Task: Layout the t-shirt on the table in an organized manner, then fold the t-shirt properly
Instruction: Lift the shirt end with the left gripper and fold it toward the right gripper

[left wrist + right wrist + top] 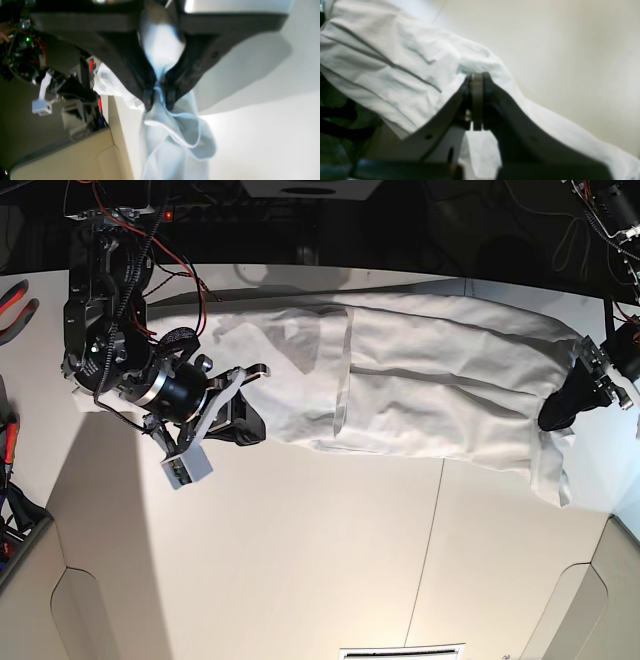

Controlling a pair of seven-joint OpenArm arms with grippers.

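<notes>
The white t-shirt (430, 395) lies stretched sideways across the far part of the table (300, 560), wrinkled and partly doubled over. In the base view my right gripper (245, 425) is at the shirt's left end and my left gripper (555, 415) at its right end. In the left wrist view the left gripper (159, 98) is shut on a bunch of t-shirt (172, 140), which hangs in folds past the fingertips above the table (262, 137). In the right wrist view the right gripper (476, 77) is shut, with the t-shirt (395, 67) lying beyond its fingers.
Red-handled pliers (15, 300) lie at the table's far left edge. Cables and electronics (150, 220) crowd the dark back edge. A thin seam (430, 550) runs across the tabletop. Beige side panels (40, 580) flank the front corners.
</notes>
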